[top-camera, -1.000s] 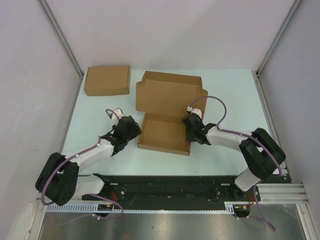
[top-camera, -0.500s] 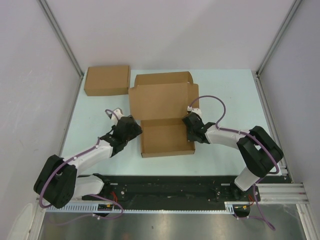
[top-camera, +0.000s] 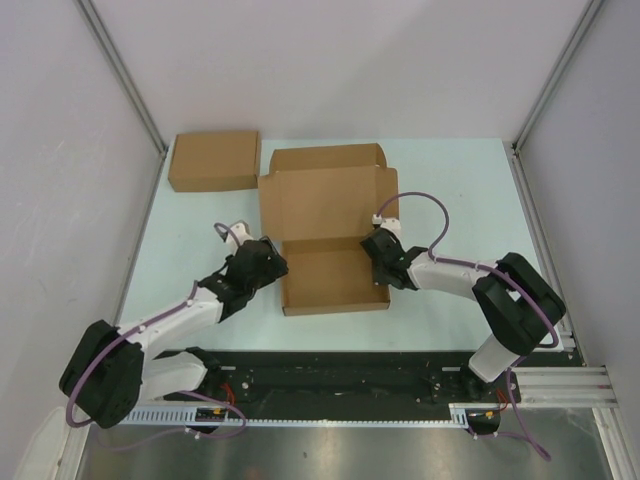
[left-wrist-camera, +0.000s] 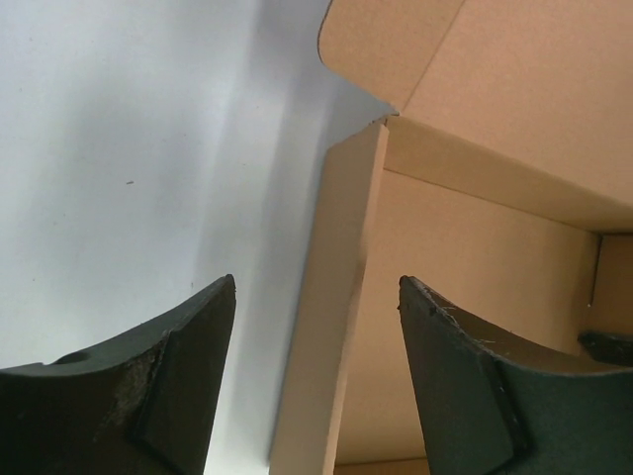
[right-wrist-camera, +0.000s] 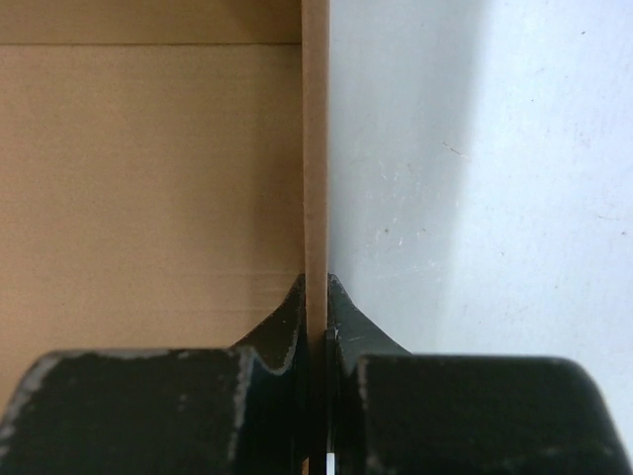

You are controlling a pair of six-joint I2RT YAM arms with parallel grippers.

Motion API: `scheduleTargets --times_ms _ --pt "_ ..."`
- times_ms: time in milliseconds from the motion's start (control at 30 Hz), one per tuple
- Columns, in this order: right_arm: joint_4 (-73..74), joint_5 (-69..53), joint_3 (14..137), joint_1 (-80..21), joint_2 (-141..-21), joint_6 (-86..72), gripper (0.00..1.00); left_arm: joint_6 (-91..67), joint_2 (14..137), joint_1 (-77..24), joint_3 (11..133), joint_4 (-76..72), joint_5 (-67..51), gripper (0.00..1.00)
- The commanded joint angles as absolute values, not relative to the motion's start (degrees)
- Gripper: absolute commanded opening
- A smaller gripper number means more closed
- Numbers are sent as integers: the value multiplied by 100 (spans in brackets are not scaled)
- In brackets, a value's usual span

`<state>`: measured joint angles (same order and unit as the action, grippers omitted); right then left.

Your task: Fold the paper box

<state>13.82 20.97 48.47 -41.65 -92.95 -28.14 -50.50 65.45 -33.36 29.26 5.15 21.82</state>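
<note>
The paper box [top-camera: 335,275] fills the middle; table [top-camera: 455,190] lies open rightward

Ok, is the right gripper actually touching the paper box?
Touching. The right wrist view shows the right gripper with its jaws shut on the paper box, its upright side wall pinched between them, no gap.

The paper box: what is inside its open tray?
Only bare cardboard floor shows inside the paper box. The right tool pinches its right wall, one finger inside; the open left tool straddles the left wall. Floor beneath them is hidden.
</note>
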Motion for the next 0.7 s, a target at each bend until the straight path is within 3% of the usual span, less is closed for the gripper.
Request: scheduleTargets --times_ms 0,300,467,667 --pt "1512 2329 4825 -4245 -9316 -2927 0 -4913 6319 -3506 2813 676 2381 72" --pt "1380 2312 4693 -4394 -9290 -3050 0 -4887 7417 -3990 3146 923 2847 63" --pt "1371 2329 4676 -4403 -9229 -3015 0 -4808 8050 -4245 3559 1169 3260 50" --pt "1371 2338 4615 -4412 -9211 -3049 0 -4790 8498 -4377 3788 1336 3533 3"
